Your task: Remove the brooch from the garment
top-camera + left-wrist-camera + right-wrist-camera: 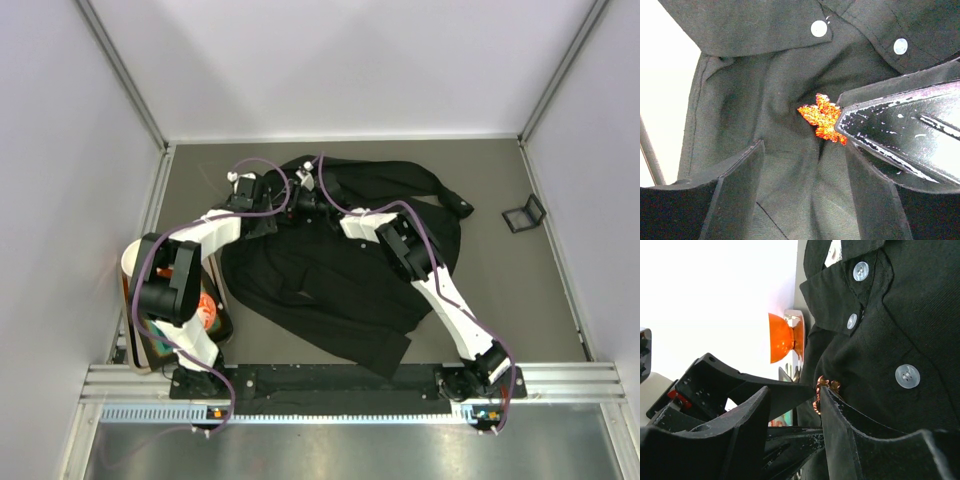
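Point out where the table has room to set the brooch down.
Bare table right of the shirt, nearer than the small black stand. Crowded around the brooch, and near-left by the left arm.

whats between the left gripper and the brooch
Only bare shirt fabric, in the left wrist view; the right gripper touches the brooch from the side.
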Robot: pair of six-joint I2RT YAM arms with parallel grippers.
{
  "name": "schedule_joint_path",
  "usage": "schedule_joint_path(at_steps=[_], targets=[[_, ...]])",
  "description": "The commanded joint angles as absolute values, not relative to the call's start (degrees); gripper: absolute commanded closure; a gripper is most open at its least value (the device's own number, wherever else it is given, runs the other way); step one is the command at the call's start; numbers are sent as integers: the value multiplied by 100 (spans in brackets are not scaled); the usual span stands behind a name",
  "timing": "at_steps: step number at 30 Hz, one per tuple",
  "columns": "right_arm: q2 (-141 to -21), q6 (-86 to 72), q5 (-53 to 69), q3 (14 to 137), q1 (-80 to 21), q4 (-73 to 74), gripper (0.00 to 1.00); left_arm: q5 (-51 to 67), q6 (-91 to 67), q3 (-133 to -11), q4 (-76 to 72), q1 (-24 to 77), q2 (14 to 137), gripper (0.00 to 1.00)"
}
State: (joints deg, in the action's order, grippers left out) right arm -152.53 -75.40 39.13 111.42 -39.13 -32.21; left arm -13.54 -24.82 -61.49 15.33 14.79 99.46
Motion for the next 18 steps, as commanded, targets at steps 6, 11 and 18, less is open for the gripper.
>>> schedule_joint_path(at_steps=[6,11,18], targets=[[-15196,-7743,4658,11057,-4324,-4052,55,-984,-2294,-5933,282,1608,9405,18],[-15196,-7743,4649,11065,-4351,-4052,55,-984,-2294,-5923,237,1608,9509,19],[-15231,-7734,4649,11100,-4359,-3990,55,-1213,-2320,-6126,264,1617,9817,38]])
